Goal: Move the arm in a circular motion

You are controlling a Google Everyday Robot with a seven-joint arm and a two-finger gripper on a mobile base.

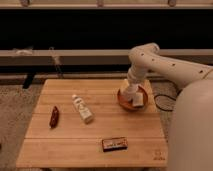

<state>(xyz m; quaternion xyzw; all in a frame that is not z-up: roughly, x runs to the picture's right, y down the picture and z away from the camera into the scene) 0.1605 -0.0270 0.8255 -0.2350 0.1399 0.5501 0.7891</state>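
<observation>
The glossy white arm (165, 62) reaches in from the right, bends at a bulbous joint near the top and points down over the right side of the wooden table (65, 142). Its pale tip with the gripper (133, 97) hangs well above a reddish-brown bowl (144, 104).
On the table lie a white bottle (82, 108) on its side, a small dark red packet (54, 116) at the left, and a dark flat bar (114, 144) near the front. A large white robot body (192, 130) fills the lower right. A dark shelf runs behind the table.
</observation>
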